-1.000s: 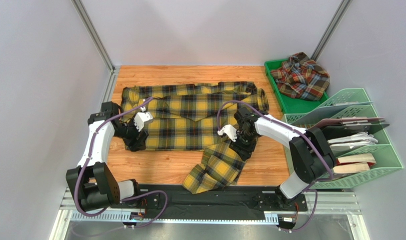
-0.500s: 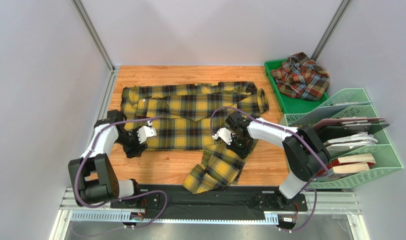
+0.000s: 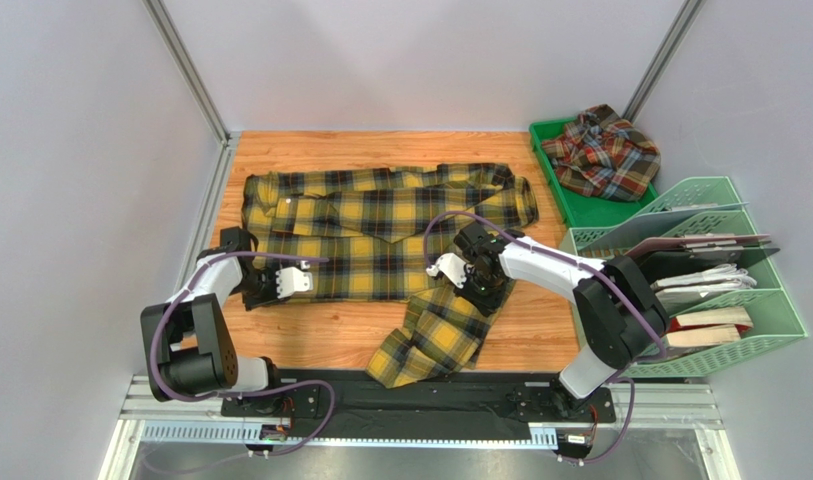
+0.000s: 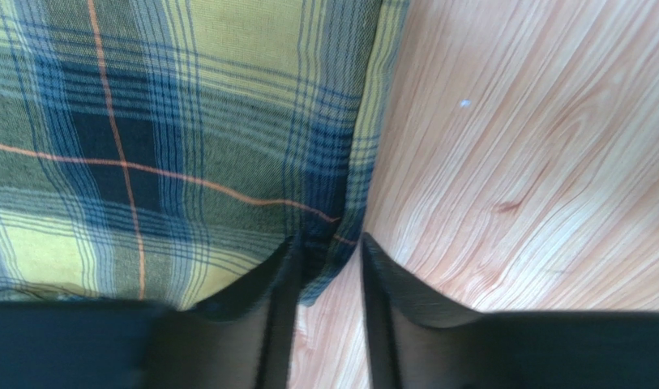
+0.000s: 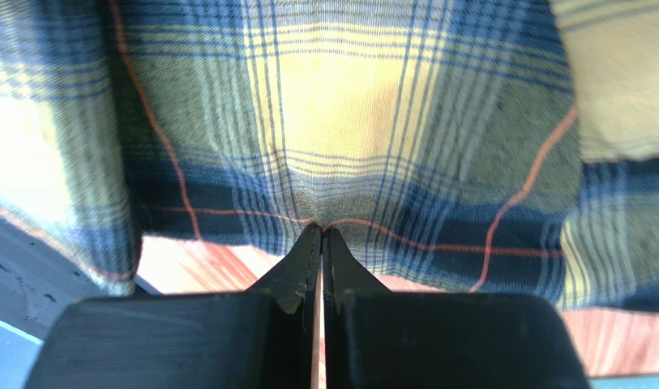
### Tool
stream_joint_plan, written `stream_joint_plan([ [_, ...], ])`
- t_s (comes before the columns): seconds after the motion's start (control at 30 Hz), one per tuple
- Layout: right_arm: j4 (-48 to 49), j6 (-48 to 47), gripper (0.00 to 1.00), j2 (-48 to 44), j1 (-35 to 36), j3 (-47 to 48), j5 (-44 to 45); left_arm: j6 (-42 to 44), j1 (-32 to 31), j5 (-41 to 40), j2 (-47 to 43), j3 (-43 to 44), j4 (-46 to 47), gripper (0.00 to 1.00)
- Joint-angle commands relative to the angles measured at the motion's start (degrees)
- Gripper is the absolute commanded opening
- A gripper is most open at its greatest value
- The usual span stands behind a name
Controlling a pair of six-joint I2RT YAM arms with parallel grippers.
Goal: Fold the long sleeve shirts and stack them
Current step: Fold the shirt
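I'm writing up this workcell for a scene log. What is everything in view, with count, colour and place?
yellow shirt: 1, yellow and black check, spread on the table, one sleeve trailing toward the near edge
red shirt: 1, rust-red with teal-grey check, bunched in the tray
tray: 1, green, far right
file rack: 1, mint green, right side
books and folders: several, in the file rack
table: 1, orange-brown wood
left gripper: 1, black, open astride the yellow shirt's near-left edge
right gripper: 1, black, shut on the yellow shirt
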Motion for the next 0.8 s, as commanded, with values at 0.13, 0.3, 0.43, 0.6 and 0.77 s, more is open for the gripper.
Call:
stream_joint_plan([
  [0.13,-1.2,1.9,0.0,-10.2,0.1,-0.9,-1.9,2.8,0.5,3.1,-4.3,1.8,-5.6,0.07],
  [0.3,-2.9,1.3,0.0,-13.5,0.0,-0.2,-2.7,0.3,0.7,4.3,-5.4,4.0,-7.5,0.0],
  [0.43,-4.9,0.4,0.0,-15.0,-0.1,0.0,-2.7,-0.3,1.4,6.1,-6.3,6.8,-10.4,0.0],
  [0.6,-5.7,-0.1,0.0,-16.2,-1.5,-0.3,-2.9,0.1,2.7,6.3,-5.8,8.4,-11.4,0.0],
  [0.77,-6.7,-0.3,0.0,-17.4,-3.0,1.3,-3.4,0.7,3.6,7.2,-5.6,10.3,-12.8,0.0],
])
